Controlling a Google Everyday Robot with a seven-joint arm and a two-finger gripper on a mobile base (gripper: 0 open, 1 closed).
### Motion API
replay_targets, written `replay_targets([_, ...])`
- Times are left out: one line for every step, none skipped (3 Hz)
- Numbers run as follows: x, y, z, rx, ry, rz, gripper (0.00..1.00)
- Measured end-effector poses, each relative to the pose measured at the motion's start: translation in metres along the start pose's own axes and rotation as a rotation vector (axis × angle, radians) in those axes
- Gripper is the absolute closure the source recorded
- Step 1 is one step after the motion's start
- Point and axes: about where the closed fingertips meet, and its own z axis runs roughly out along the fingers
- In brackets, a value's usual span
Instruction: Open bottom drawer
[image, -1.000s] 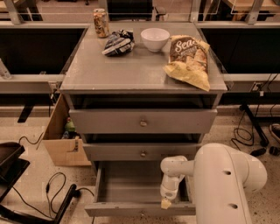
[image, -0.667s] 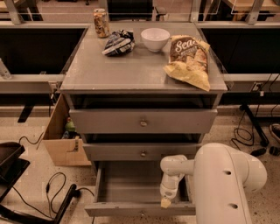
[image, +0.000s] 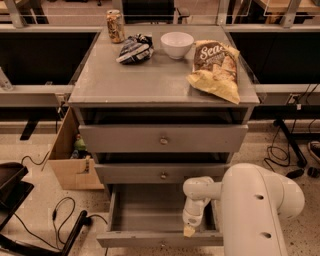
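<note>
The bottom drawer (image: 150, 239) of the grey cabinet is pulled out, and its plain grey inside shows. Its slim front panel lies along the bottom of the view, with the small knob (image: 161, 245) at the centre. My gripper (image: 189, 230) hangs at the end of the white arm, over the drawer's right part, just behind the front panel and to the right of the knob. The middle drawer (image: 163, 174) and the top drawer (image: 163, 139) above it are closed.
On the cabinet top (image: 150, 80) lie a can (image: 115, 26), a dark snack bag (image: 135, 48), a white bowl (image: 177, 44) and a chip bag (image: 216, 69). A cardboard box (image: 70, 155) stands at the left of the cabinet. Cables lie on the floor on both sides.
</note>
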Motion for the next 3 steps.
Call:
replay_targets([0.0,0.0,0.0,0.0,0.0,0.0,0.59])
replay_targets([0.0,0.0,0.0,0.0,0.0,0.0,0.36])
replay_targets([0.0,0.0,0.0001,0.0,0.0,0.0,0.13])
